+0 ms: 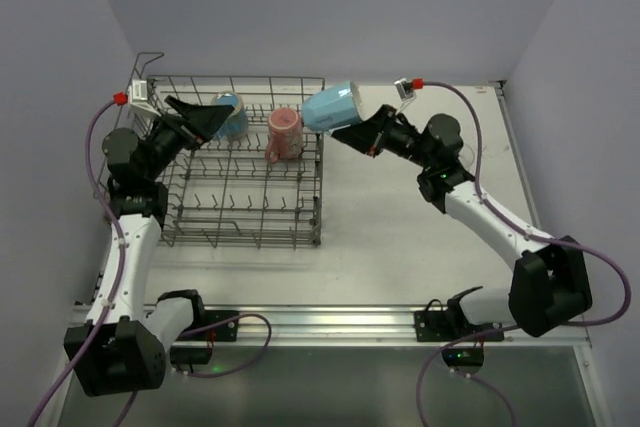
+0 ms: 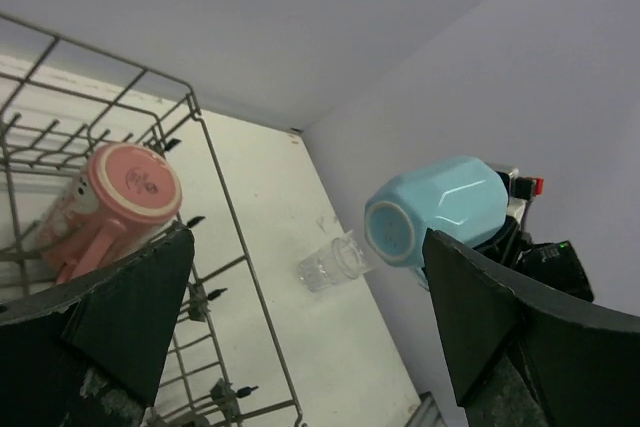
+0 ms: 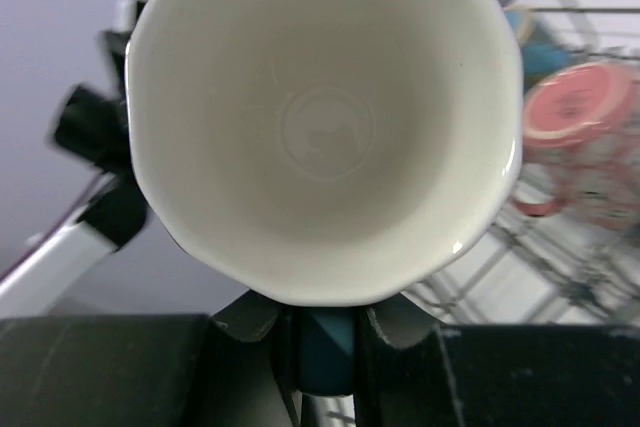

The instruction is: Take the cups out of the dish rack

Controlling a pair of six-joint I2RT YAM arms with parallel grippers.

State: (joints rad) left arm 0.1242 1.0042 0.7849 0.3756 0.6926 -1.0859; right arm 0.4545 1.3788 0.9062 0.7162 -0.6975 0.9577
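Observation:
The grey wire dish rack (image 1: 240,209) stands at the left of the table. A pink tumbler (image 1: 284,134) stands upside down among the far tines; it also shows in the left wrist view (image 2: 130,187) and the right wrist view (image 3: 580,112). A blue mug (image 1: 233,117) sits at the rack's back. My left gripper (image 1: 212,119) is open and empty right beside the mug. My right gripper (image 1: 345,128) is shut on the light blue tumbler (image 1: 332,107), held tilted in the air at the rack's far right corner; its white inside (image 3: 325,117) fills the right wrist view. A clear glass (image 2: 335,263) lies on the table.
The white table (image 1: 400,237) stretches right of the rack, bounded by walls at the back and right. The rack's taller looped side (image 1: 143,72) rises at its far left corner. A metal rail (image 1: 330,319) runs along the near edge.

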